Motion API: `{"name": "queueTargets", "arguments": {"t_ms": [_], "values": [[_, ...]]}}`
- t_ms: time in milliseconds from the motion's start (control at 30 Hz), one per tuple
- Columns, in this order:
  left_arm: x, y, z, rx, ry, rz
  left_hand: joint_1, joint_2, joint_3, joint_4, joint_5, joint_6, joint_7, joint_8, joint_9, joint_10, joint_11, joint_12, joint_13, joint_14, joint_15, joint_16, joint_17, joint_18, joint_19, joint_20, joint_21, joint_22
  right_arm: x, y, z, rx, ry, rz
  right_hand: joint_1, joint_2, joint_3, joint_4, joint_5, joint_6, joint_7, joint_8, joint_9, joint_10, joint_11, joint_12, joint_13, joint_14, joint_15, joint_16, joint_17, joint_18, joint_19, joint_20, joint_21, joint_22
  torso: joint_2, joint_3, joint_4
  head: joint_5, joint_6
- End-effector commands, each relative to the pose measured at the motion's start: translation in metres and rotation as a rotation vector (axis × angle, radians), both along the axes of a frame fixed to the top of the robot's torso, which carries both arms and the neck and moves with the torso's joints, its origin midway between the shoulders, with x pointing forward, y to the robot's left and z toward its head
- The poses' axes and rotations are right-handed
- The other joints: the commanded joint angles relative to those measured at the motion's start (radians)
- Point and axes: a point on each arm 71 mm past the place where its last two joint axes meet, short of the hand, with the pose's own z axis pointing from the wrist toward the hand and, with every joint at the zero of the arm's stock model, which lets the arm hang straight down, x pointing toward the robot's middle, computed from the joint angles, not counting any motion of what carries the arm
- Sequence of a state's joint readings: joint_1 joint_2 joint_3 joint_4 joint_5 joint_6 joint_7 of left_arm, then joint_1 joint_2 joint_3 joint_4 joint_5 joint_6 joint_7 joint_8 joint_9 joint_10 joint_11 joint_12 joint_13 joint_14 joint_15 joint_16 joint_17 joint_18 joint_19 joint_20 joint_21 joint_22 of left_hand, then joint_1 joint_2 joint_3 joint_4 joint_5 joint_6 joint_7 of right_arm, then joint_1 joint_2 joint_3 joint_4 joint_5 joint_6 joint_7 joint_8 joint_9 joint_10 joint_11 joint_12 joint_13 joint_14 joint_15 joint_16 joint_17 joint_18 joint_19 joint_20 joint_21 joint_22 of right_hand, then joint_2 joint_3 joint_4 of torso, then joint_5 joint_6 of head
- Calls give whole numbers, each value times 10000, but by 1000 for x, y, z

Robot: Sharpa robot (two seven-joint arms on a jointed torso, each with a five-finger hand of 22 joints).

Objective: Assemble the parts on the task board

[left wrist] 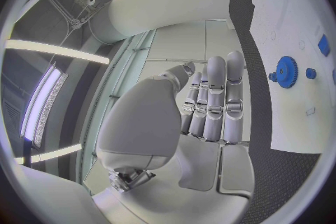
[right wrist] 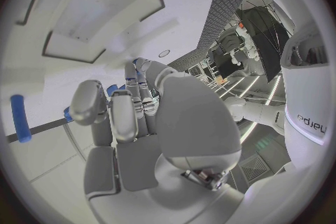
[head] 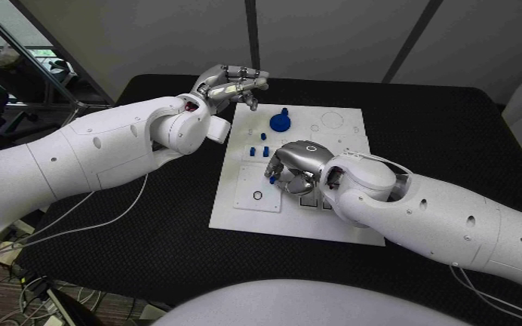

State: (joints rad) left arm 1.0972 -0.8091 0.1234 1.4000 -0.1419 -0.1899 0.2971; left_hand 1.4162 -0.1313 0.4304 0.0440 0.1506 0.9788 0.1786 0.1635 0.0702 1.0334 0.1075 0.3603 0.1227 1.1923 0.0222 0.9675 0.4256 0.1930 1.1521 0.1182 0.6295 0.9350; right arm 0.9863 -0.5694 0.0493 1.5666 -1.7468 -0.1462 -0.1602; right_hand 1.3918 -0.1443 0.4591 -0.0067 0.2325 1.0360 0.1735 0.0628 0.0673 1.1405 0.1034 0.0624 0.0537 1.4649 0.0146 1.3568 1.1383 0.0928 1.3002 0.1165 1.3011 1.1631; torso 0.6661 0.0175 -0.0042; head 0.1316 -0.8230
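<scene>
Hovering over the middle of the white task board [head: 327, 228], right hand [head: 296, 169] palm down, fingers curled toward the board surface. In the right wrist view [right wrist: 150, 123], small blue bits visible right at the fingertips [right wrist: 133, 75], but cannot tell whether anything is actually pinched or just lying beneath them. Blue rod [right wrist: 19, 117] standing upright on the board, apart from that hand.

Raised off the far-left corner of the board, left hand [head: 231, 84], over the black table [head: 130, 228], not touching any part. In the left wrist view [left wrist: 210, 106], fingers straight and pressed side by side, thumb off to the side, nothing held between them.

Sitting on the far half of the board, blue gear [head: 280, 121], just right of the left hand, well clear of it; seen again in the left wrist view [left wrist: 285, 71] with a small blue round piece [left wrist: 311, 73] just beside it. Standing between gear and right hand, a few small blue pegs [head: 259, 150]. Lying near the left edge of the board, a thin black ring [head: 255, 197], with a tiny blue piece [head: 272, 180] just beside it.
</scene>
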Motion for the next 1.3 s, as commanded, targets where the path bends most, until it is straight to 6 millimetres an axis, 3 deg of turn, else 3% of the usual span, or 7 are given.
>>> {"name": "queueTargets", "arguments": {"t_ms": [33,333,567,867,1033,1200,1300], "values": [[0,-1,1,-11,-20,-128,23,27,-23,-41,-43,12,55,49,-15,-73,16,57,14,-68,20,-42,-8,-102,-61,33,-61,-9,0,-3,-4,-51,116,-111,-94,-61,32,14,19,-235,-2,-23,-23,-292,69,0,87,285,81,13,-47,29,-77,80,-108,-99,2,-1,-3,-11,19],[0,-1,1,-1,7,-142,19,27,-25,-41,-43,6,57,49,-17,-82,18,59,14,-70,21,-42,-11,-102,-61,34,-63,-10,-3,-11,5,671,-493,-241,-126,-135,6,-3,13,-307,-19,6,-6,-511,93,37,95,259,102,-21,-127,55,-152,113,-184,-206,6,23,-7,-27,60],[0,1,1,18,20,-111,19,27,-25,-41,-43,6,57,49,-17,-82,18,59,14,-70,21,-42,-11,-102,-61,34,-63,-10,-9,-30,17,953,-785,-366,-166,-206,-44,-7,4,-301,-37,20,5,-558,89,71,104,237,101,-60,-208,76,-208,120,-243,-291,-8,11,-41,-70,126],[1,3,-1,39,48,-90,20,30,-25,-43,-42,2,58,49,-17,-89,19,63,13,-72,22,-42,-14,-102,-62,35,-66,-12,14,-67,50,974,-1140,-1340,-337,-331,-241,75,-50,-318,-98,14,13,-635,52,160,115,185,86,-159,-379,124,-351,119,-409,-503,-9,14,-38,-251,340],[1,2,-1,36,54,-111,20,33,-25,-44,-41,-2,58,50,-18,-96,19,66,13,-74,23,-41,-17,-102,-62,36,-68,-13,30,-90,58,372,-1106,-1956,-564,-477,-1095,290,199,-934,-265,-12,-17,-1117,65,202,114,141,93,-287,-614,203,-607,122,-771,-935,3,-2,-25,-407,421],[0,2,-1,32,50,-120,20,33,-25,-44,-41,-2,58,50,-18,-96,19,66,13,-74,23,-41,-17,-102,-62,36,-68,-13,41,-106,56,-283,-988,-2406,-201,-244,-2480,574,97,-1299,-424,13,11,-1579,127,446,130,73,126,-459,-910,257,-775,183,-1126,-1338,-6,-3,-22,-520,447],[0,2,-1,34,54,-121,20,33,-25,-44,-41,-2,58,50,-18,-96,19,66,13,-74,23,-41,-17,-102,-62,36,-68,-13,44,-110,54,-633,-813,-2477,-2,-149,-2915,723,20,-1343,-437,12,17,-1710,135,581,128,57,146,-510,-1002,281,-790,178,-1210,-1431,8,14,-5,-569,459]]}}
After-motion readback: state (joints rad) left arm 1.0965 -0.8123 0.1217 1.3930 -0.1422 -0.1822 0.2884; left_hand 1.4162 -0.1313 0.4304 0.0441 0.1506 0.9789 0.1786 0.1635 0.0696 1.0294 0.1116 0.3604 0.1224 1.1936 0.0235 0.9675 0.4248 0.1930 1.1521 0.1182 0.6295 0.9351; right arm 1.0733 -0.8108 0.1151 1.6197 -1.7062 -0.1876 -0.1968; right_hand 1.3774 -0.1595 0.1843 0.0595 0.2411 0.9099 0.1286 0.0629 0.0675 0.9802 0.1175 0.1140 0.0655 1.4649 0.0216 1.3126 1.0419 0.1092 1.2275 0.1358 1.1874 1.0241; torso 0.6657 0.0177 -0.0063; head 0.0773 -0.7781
